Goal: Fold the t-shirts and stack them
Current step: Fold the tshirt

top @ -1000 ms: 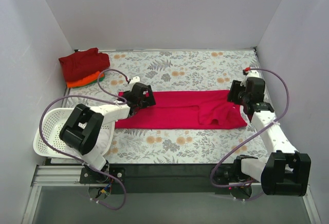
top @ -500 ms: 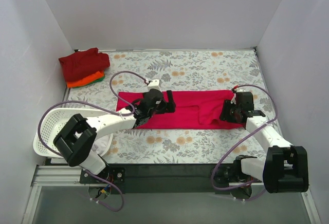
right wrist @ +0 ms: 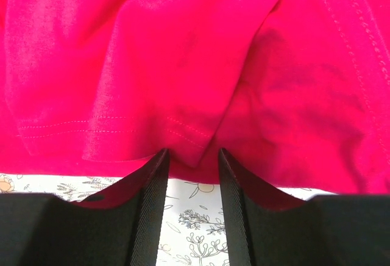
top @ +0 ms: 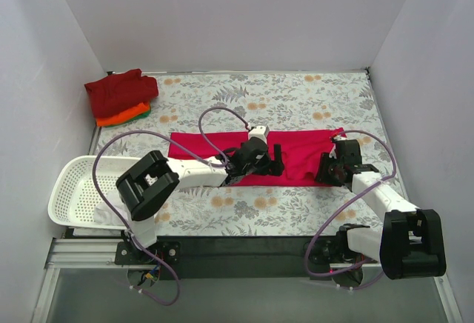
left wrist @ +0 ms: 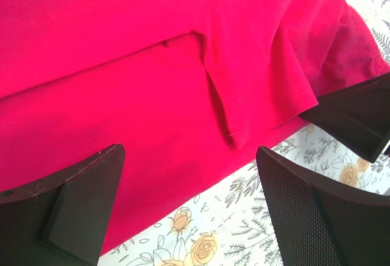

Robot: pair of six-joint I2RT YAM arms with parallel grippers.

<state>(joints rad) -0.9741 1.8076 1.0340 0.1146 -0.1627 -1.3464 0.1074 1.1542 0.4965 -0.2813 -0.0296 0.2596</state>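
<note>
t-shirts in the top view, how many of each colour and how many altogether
bright pinkish-red t-shirt, spread on the table: 1
dark red t-shirt, top of the far-left pile: 1
orange t-shirt, under it: 1
green t-shirt, only a sliver showing: 1
total: 4

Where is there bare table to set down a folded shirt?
Free: the table behind the pink-red shirt, right of the folded stack; the near strip. Crowded: left gripper and right gripper at it; basket near left.
</note>
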